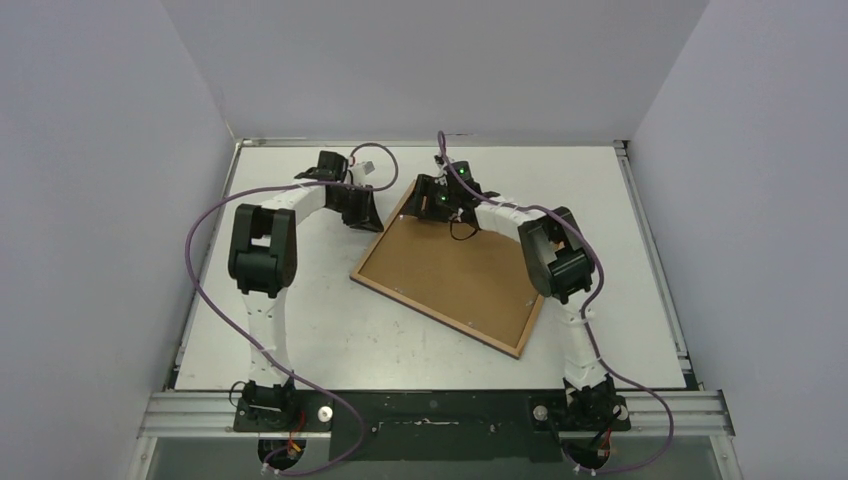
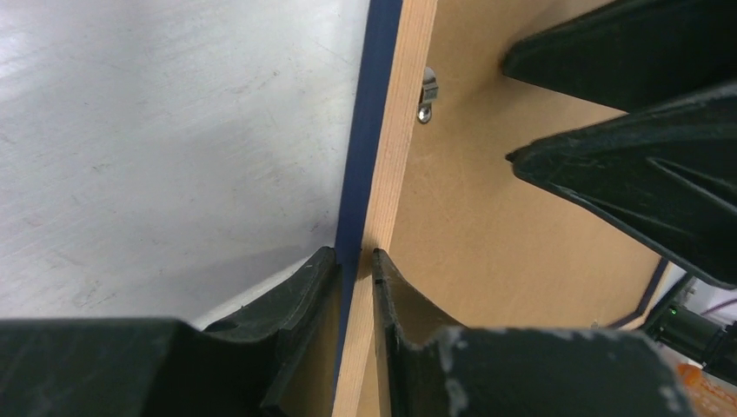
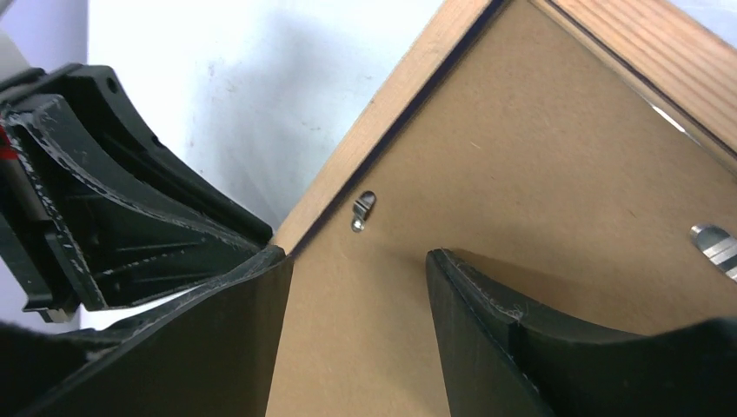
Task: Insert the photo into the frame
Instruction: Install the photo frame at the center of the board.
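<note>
The table [image 1: 300,330] is white, and the frame [image 1: 450,270] lies on it back side up, turned so that one corner points to the far edge. At the frame's far left side sits the left gripper [image 1: 362,215]. In the left wrist view its two black fingers [image 2: 304,291] are pressed in from both sides on the frame's side rail [image 2: 395,130]. One tip rests against the navy outer face and the other against the light wood inner face, so the rail is pinched between them.

Just to the right, over the frame's far corner, hangs the right gripper [image 1: 430,200]. In the right wrist view its jaws stand well spread, with nothing between them but the brown backing board [image 3: 521,174]. One finger [image 3: 235,339] is close beside the wooden rail and the other [image 3: 495,339] is further in over the board. Whether the tips touch the board I cannot tell. A small metal turn clip [image 3: 363,211] sits on the board just ahead of the tips. A second clip [image 3: 717,243] shows at the right edge.
</note>
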Robot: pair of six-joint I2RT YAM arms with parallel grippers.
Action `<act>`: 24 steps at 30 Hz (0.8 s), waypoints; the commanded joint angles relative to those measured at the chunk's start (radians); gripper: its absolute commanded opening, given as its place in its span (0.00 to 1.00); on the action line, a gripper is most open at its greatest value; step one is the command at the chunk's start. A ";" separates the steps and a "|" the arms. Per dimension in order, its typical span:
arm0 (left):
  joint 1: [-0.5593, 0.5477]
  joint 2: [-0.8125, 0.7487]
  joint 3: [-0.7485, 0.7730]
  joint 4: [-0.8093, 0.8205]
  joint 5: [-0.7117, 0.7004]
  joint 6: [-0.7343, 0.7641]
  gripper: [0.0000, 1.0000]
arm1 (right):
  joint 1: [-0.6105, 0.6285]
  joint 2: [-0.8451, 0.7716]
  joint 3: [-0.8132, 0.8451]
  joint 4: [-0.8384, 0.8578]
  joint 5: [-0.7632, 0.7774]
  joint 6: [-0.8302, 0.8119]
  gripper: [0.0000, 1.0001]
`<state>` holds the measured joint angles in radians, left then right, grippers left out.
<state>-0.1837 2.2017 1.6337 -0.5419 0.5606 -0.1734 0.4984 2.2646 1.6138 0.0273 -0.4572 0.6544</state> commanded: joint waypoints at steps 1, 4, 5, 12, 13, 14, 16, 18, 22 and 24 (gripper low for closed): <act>-0.002 -0.046 -0.053 0.061 0.050 -0.017 0.18 | 0.024 0.037 0.041 0.080 -0.056 0.079 0.59; 0.000 -0.066 -0.103 0.076 0.065 -0.024 0.17 | 0.033 0.042 0.023 0.108 -0.068 0.119 0.59; 0.000 -0.071 -0.116 0.079 0.067 -0.025 0.17 | 0.036 0.041 0.015 0.119 -0.072 0.132 0.59; 0.001 -0.107 -0.235 0.150 0.107 -0.066 0.15 | 0.064 0.035 -0.010 0.149 -0.080 0.181 0.59; 0.001 -0.116 -0.259 0.165 0.107 -0.070 0.15 | 0.066 0.031 -0.016 0.150 -0.079 0.186 0.59; 0.002 -0.123 -0.273 0.179 0.108 -0.071 0.15 | 0.070 0.026 -0.023 0.149 -0.078 0.191 0.59; 0.003 -0.137 -0.299 0.205 0.109 -0.077 0.15 | 0.076 0.018 -0.038 0.150 -0.070 0.196 0.60; 0.002 -0.143 -0.311 0.213 0.112 -0.081 0.15 | 0.077 0.009 -0.052 0.153 -0.064 0.197 0.59; 0.000 -0.146 -0.329 0.222 0.124 -0.092 0.15 | 0.075 -0.005 -0.077 0.175 -0.057 0.201 0.59; 0.000 -0.153 -0.346 0.231 0.130 -0.101 0.15 | 0.069 -0.012 -0.087 0.201 -0.074 0.211 0.59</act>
<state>-0.1738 2.0735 1.3331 -0.2924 0.6682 -0.2634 0.5701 2.2974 1.5620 0.2012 -0.5297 0.8543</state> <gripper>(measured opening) 0.151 0.595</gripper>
